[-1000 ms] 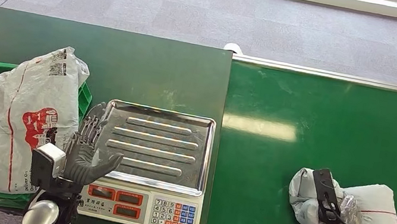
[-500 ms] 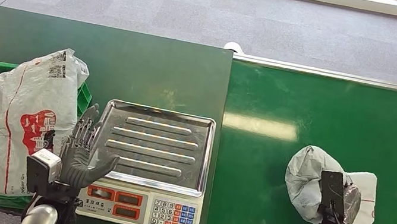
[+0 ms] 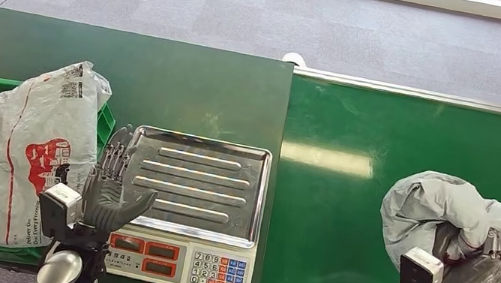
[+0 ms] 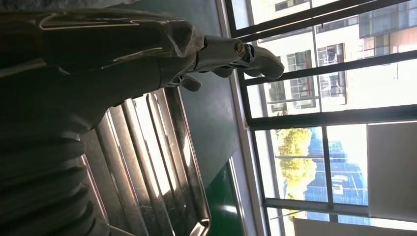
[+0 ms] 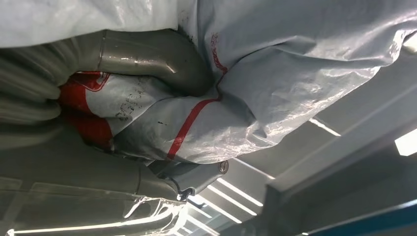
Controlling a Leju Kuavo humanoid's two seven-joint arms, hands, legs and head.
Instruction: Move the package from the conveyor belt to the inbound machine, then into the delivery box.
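Package [image 3: 449, 211], grey plastic mailer with red markings, gripped by right hand [image 3: 465, 278], raised above green conveyor belt [image 3: 340, 224]. Left hand [image 3: 107, 191] empty, fingers spread, at left edge of steel scale tray [image 3: 199, 183], beside green crate [image 3: 107, 126] of bagged parcels.

1. Grey carpet-tile floor [image 3: 252, 13] runs beyond the far edge of the dark green table [image 3: 167, 75].
2. Large grid-framed windows [image 4: 334, 98] show a building facade and yellow-leaved trees outside.
3. Ceiling light strips [image 5: 236, 189].
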